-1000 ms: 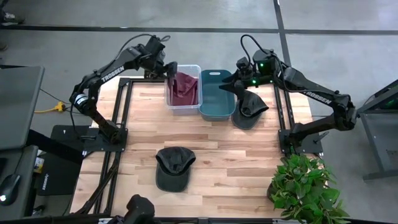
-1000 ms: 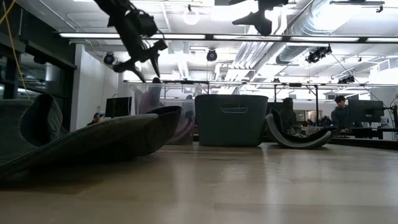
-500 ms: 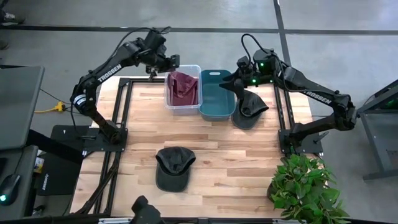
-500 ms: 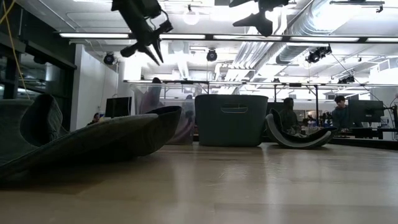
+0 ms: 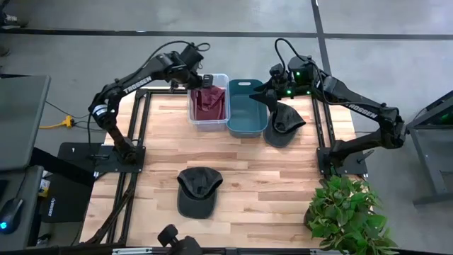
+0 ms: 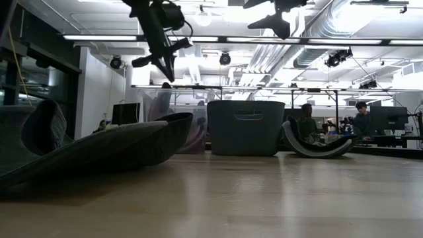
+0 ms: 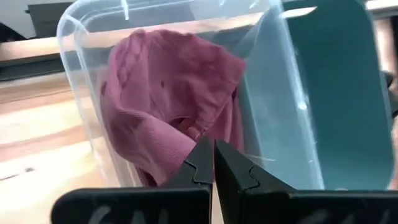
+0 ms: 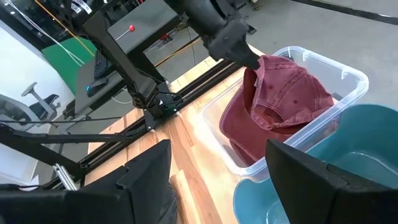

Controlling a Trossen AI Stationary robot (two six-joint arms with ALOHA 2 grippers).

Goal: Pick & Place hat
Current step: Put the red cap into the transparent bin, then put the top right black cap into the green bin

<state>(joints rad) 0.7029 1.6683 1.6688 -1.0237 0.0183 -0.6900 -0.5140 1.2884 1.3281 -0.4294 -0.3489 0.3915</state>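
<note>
A maroon hat (image 7: pixel 174 106) lies crumpled inside the clear plastic bin (image 5: pixel 209 120) at the table's far side. My left gripper (image 7: pixel 213 165) hangs shut above that bin (image 5: pixel 204 79), clear of the hat, with nothing between its fingers. A teal bin (image 5: pixel 246 117) stands right beside the clear one. My right gripper (image 8: pixel 227 186) is open, held high over the teal bin's far right corner (image 5: pixel 264 95). One dark hat (image 5: pixel 283 122) lies on the table at the teal bin's right side. Another dark hat (image 5: pixel 197 191) lies crown up near the table's front edge.
A potted plant (image 5: pixel 347 212) stands at the table's near right corner. Black frame rails (image 5: pixel 138 142) run along the left and right table edges. Bare wood lies between the bins and the near dark hat (image 6: pixel 99 149).
My left gripper has shut its fingers and risen above the clear bin, drifting a little toward the table's right. The maroon hat has stayed in the bin.
</note>
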